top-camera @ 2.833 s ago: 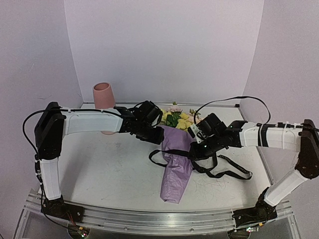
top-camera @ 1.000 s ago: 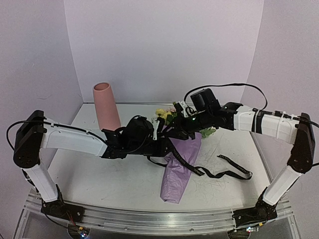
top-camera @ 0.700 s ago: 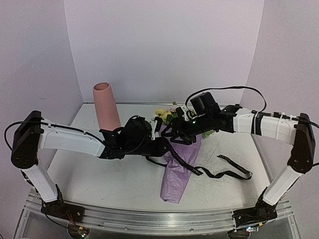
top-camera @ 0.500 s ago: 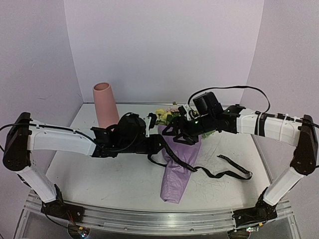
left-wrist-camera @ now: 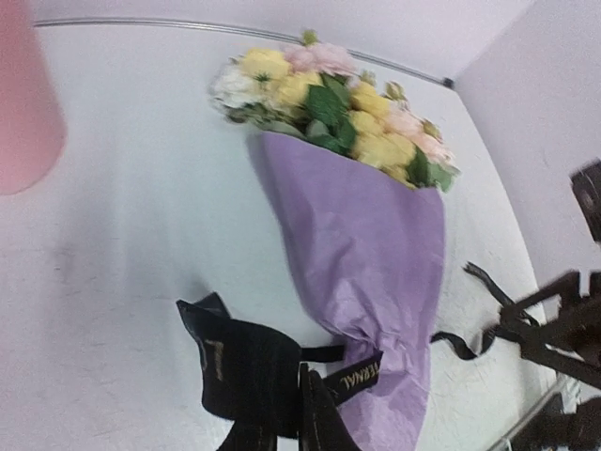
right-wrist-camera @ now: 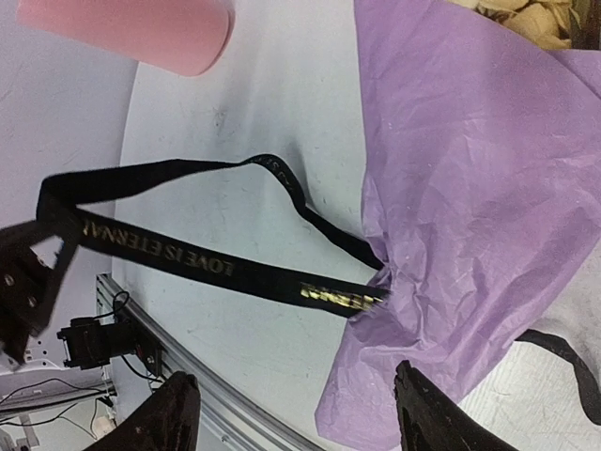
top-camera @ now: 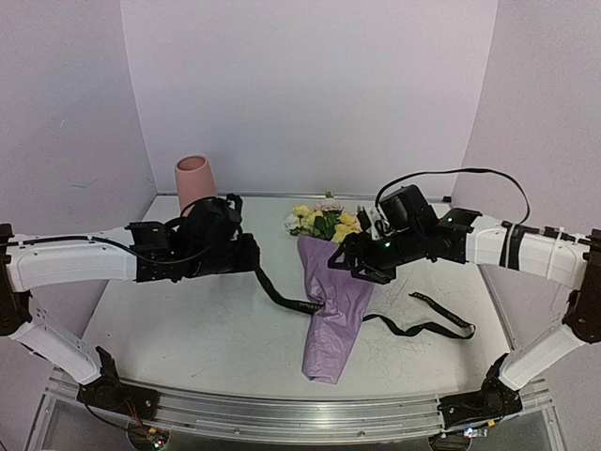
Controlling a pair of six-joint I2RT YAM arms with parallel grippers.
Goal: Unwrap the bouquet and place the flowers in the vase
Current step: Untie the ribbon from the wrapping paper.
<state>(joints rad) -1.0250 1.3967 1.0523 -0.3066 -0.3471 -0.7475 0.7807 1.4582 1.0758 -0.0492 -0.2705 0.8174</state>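
Bouquet (left-wrist-camera: 366, 244) in lilac paper lying on white bench (left-wrist-camera: 122, 254), black ribbon (left-wrist-camera: 249, 371) trailing from its waist, vase (left-wrist-camera: 23, 103) at left

White table (top-camera: 188, 319), bouquet (top-camera: 333, 301) lying flat, vase (top-camera: 192, 174) upright, black ribbon (top-camera: 441, 327) trailing

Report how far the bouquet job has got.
Done: little. The black ribbon looks drawn loose but is not off.
In hand: the left claw grips the ribbon, which stretches from the neck of the lilac paper. The right claw hangs open over that paper.
Left: free the ribbon, open the paper around the flowers, then move them into the vase, which shows no stems.
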